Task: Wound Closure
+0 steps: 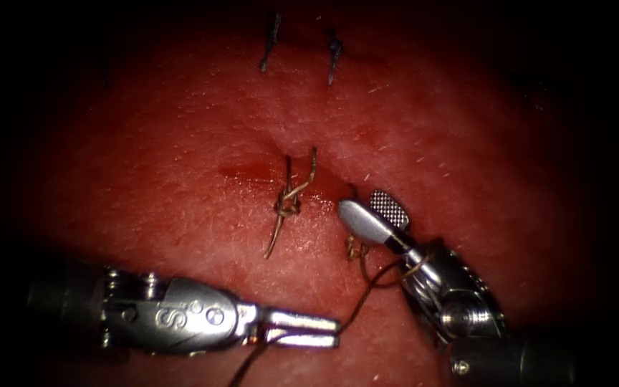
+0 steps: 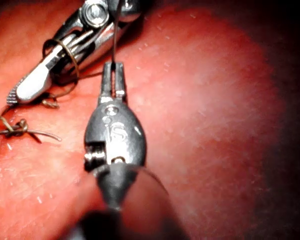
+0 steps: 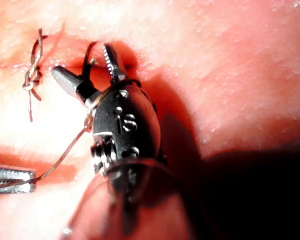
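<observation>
My left tool (image 1: 337,332) lies low on the tissue (image 1: 180,215), jaws shut on the brown thread (image 1: 370,287). From there the thread climbs to my right tool (image 1: 360,203) and loops once around its neck (image 1: 415,269). The right tool's jaws stand open at the right end of the cut (image 1: 248,172), with a short dark thread end (image 3: 88,56) between them, held by neither. The thread comes out of the tissue in a small curl (image 1: 354,247) just under those jaws. The left wrist view shows the left tool (image 2: 115,66) pinching the taut thread (image 2: 115,35).
A tied stitch with a knot (image 1: 289,204) and two cut tails crosses the cut left of the right tool. Red fluid (image 1: 241,172) wets the cut. Two dark older stitches (image 1: 270,43) (image 1: 334,56) sit far back.
</observation>
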You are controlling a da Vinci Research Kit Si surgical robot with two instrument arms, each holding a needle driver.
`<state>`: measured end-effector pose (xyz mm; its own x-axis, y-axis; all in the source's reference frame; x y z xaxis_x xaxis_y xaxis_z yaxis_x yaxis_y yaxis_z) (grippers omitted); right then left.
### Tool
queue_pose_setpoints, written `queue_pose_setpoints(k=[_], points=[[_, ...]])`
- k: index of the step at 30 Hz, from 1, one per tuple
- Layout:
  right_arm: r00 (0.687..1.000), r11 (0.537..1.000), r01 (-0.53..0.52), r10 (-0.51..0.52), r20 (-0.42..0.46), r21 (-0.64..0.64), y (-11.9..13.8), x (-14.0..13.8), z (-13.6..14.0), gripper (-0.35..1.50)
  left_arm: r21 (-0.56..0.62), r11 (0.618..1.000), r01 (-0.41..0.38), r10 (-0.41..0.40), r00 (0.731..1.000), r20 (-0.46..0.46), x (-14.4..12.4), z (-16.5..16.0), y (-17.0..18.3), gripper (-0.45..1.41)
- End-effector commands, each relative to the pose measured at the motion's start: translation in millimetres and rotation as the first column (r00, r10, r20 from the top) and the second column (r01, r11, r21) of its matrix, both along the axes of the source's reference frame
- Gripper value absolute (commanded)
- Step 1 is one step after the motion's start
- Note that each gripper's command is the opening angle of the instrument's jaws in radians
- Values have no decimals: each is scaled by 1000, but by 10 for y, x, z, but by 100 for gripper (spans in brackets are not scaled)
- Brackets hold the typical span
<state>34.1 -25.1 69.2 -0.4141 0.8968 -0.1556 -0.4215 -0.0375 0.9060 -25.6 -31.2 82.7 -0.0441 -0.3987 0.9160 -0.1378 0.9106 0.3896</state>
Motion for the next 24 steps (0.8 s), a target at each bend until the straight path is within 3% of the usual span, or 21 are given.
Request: queue_pose_setpoints(k=[1, 9, 15, 16, 17, 20, 24], points=[[1000, 1000, 14, -14, -5, 0, -7, 15, 1, 113, 2, 1000, -1, 1, 1000, 0, -3, 5, -6, -45], [1000, 1000, 17, -17, -6, 1, -5, 17, 4, 111, -1, 1000, -6, 6, 1000, 2, 2, 6, -10, -45], [1000, 1000, 10, -10, -18, -9, -5, 14, 3, 94, -4, 1000, -7, 7, 1000, 1, 2, 9, -12, -45], [1000, 1000, 8, -9, -16, -9, -5, 14, 3, 74, -4, 1000, -7, 7, 1000, 1, 3, 9, -13, -45], [1000, 1000, 4, -4, -10, -8, -6, 13, 3, 22, -5, 1000, -8, 8, 1000, 1, 3, 9, -14, -45], [1000, 1000, -5, 5, 3, -6, -6, 12, 4, -35, -7, 1000, -10, 10, 1000, 1, 5, 11, -17, -45], [1000, 1000, -14, 14, 21, -2, -4, 11, 7, -35, -11, 1000, -11, 11, 1000, 0, 5, 13, -21, -45]])
